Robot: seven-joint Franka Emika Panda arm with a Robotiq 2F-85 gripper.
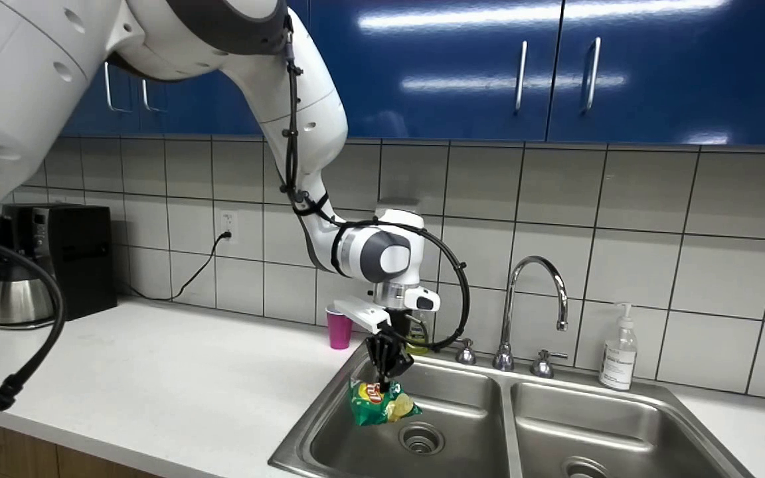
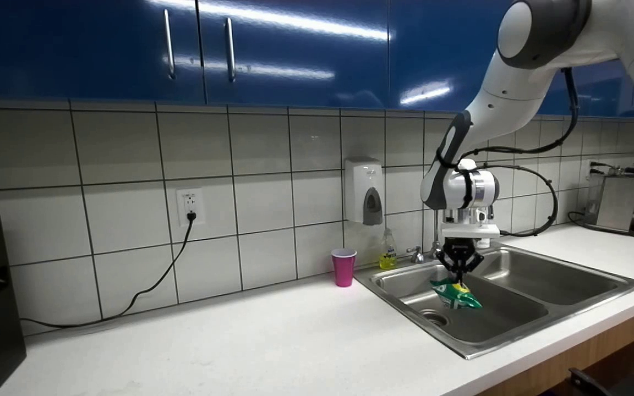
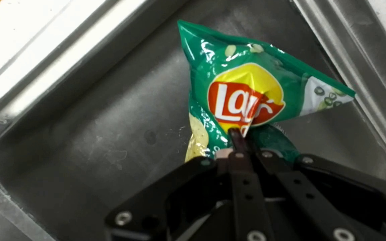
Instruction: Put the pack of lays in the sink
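Note:
The pack of Lays is a crinkled green bag with a red and yellow logo. It hangs from my gripper over the sink basin nearer the pink cup, in both exterior views (image 1: 377, 407) (image 2: 454, 295). The pack fills the upper middle of the wrist view (image 3: 243, 83). My gripper (image 1: 384, 384) is shut on a pinched fold of the pack, pointing down; its fingers also show in the wrist view (image 3: 241, 137). The steel sink has two basins and a broad rim (image 1: 309, 425) (image 2: 463, 345). The pack's underside is hidden, and its exact height above the basin floor is hard to tell.
A chrome faucet (image 1: 507, 318) and its handles stand behind the basins. A pink cup (image 2: 344, 268) and a yellow soap bottle (image 2: 387, 252) stand at the sink's back corner. A clear pump bottle (image 1: 619, 352) stands behind the other basin. A wall dispenser (image 2: 364, 190) hangs above.

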